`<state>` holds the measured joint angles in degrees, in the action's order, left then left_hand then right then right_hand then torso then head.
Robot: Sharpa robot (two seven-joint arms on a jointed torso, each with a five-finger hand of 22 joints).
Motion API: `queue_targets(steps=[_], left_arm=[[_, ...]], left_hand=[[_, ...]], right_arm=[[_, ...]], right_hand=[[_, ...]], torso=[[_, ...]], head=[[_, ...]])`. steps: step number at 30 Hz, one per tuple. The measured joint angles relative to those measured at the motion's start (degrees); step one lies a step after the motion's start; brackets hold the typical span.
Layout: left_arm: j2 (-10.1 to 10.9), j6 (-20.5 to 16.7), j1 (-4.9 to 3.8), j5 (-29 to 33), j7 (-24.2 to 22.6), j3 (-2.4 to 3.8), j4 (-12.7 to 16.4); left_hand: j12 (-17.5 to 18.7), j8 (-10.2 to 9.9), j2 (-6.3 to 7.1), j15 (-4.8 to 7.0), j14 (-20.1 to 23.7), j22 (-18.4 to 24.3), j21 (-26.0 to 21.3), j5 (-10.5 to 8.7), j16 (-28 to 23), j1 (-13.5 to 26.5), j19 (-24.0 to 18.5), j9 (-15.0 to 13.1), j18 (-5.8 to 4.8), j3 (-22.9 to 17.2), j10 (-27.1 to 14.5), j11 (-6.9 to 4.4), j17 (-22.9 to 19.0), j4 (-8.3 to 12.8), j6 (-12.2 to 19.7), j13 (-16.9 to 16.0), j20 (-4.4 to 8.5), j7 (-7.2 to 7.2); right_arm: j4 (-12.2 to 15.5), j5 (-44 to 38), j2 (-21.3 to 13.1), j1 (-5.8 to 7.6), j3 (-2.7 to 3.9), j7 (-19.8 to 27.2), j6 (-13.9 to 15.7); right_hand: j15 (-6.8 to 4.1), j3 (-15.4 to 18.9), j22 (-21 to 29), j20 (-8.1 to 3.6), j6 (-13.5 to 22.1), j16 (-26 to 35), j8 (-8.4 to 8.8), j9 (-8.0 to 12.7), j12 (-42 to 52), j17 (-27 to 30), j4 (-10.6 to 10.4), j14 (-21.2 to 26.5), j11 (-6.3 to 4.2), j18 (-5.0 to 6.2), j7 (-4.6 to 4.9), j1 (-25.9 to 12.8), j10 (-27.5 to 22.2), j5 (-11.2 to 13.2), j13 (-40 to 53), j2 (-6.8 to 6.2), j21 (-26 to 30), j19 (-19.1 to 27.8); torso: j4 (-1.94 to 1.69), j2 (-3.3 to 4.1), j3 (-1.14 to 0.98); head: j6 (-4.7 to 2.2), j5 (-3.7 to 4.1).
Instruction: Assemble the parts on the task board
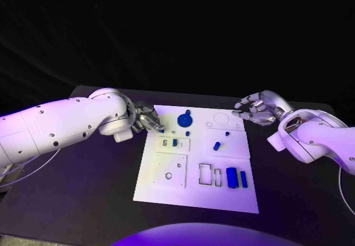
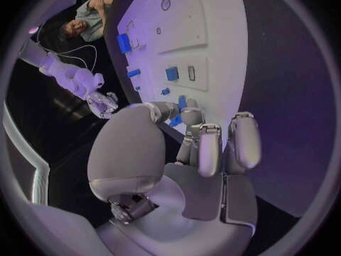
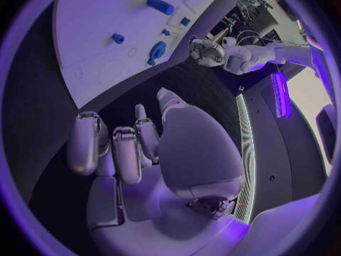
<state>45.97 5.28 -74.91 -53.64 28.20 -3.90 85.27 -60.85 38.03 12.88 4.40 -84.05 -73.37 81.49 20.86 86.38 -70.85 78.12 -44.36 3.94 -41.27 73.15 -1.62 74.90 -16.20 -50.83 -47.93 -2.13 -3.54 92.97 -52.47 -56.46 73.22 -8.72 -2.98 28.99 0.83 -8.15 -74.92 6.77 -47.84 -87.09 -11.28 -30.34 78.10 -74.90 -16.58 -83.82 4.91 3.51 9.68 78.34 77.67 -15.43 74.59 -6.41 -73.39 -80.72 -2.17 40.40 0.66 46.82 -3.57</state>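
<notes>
The white task board [image 1: 196,164] lies in the middle of the black table. On its far part rests a blue gear-shaped part [image 1: 184,120], with small blue pieces [image 1: 217,146] in front of it in the middle. A blue cylinder [image 1: 232,178] and a slim blue bar [image 1: 243,179] stand side by side near the right edge. My left hand [image 1: 148,121] hovers at the board's far left corner, fingers loosely bent, holding a small blue piece at its fingertips [image 2: 190,117]. My right hand [image 1: 256,108] hangs off the far right corner, fingers half curled and apart, holding nothing.
Several rectangular and round recesses [image 1: 205,174] mark the board. Bare black table [image 1: 89,184] surrounds it on both sides and in front. Each wrist view shows the opposite hand across the board: the right hand [image 2: 103,103], the left hand [image 3: 206,52].
</notes>
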Motion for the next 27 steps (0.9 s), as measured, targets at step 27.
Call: queue_targets(steps=[27], left_arm=[[-0.8, -0.4, 2.11, -8.7, 0.5, -0.49, 2.2]], left_hand=[[-0.8, 2.1, 0.66, 0.20, 0.2, -0.6, 0.3, -0.04, 0.5, 2.2, 0.4, 0.0, 0.00, -1.3, 0.8, -0.20, 0.0, 0.2, -0.2, 0.0, 0.39, 0.18]], right_arm=[[0.0, 0.1, 0.1, -0.29, 0.00, 0.0, 0.0]], right_hand=[[0.00, 0.0, 0.0, 0.00, 0.0, 0.0, 0.00, 0.0, -0.2, 0.0, 0.0, 0.0, 0.00, 0.00, 0.00, 0.0, 0.0, -0.2, -0.1, 0.00, 0.2, 0.0]], torso=[[0.16, 0.12, 0.03]], head=[[0.68, -0.45]])
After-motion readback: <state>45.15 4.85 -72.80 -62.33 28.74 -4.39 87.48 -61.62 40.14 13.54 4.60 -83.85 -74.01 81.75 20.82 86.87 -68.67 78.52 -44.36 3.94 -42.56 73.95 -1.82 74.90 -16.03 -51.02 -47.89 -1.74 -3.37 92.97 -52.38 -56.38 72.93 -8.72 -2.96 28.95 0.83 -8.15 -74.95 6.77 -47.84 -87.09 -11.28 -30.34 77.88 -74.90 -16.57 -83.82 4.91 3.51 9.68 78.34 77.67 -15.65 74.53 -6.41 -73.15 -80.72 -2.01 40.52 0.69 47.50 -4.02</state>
